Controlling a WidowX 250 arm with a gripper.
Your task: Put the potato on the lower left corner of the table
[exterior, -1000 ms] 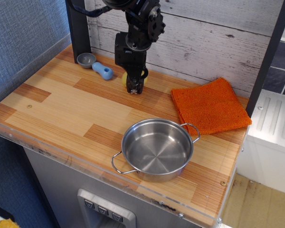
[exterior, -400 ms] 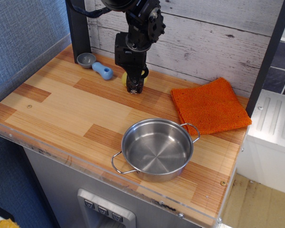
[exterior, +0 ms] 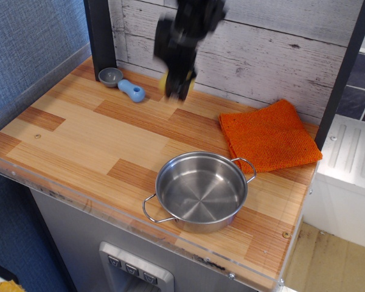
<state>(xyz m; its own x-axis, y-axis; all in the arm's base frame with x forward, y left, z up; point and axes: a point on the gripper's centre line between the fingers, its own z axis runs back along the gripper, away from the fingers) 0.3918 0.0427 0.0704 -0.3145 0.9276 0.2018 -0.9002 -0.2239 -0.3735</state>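
My black gripper (exterior: 178, 90) hangs above the back middle of the wood-plank table (exterior: 79, 140), blurred by motion. It is shut on the pale-yellow potato (exterior: 165, 83), which shows only as a yellow patch between the fingers and is lifted off the wood. Most of the potato is hidden by the gripper. The table's lower left corner is at the near left, by the clear acrylic rim (exterior: 24, 176).
A blue-handled grey scoop (exterior: 123, 84) lies at the back left. An orange cloth (exterior: 269, 137) lies at the back right. A steel pot (exterior: 201, 190) stands near the front middle. A dark post (exterior: 100, 36) stands at the back left, and a plank wall runs behind.
The gripper, which was low on the table around the potato, has risen with the potato in it and shifted slightly; it is now blurred by motion.
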